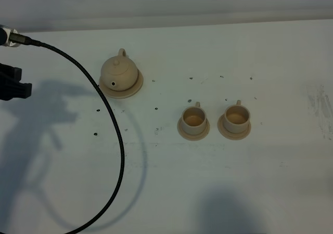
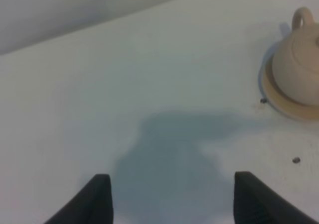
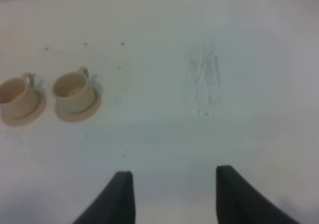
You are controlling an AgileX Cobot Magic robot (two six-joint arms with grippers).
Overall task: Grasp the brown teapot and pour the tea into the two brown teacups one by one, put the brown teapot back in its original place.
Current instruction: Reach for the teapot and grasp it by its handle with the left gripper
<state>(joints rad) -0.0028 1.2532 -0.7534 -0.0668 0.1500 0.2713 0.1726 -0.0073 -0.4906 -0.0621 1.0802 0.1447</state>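
The brown teapot (image 1: 119,72) stands upright with its lid on, on its wide round saucer, the original place (image 1: 136,86), at the back left of the table. To its right, the two brown teacups (image 1: 193,119) (image 1: 237,115) sit side by side, each on a small saucer. My left gripper (image 2: 172,204) hangs open over bare table, with the teapot (image 2: 299,59) well off to one side and untouched. My right gripper (image 3: 174,196) is also open and empty, away from both teacups (image 3: 74,88) (image 3: 15,95). It is outside the high view.
A black cable (image 1: 112,119) arcs over the left part of the table in front of the teapot. A dark part of the left arm (image 1: 11,86) shows at the left edge. Small dark specks dot the white tabletop (image 1: 234,182), and scuff marks (image 3: 205,82) lie right of the cups.
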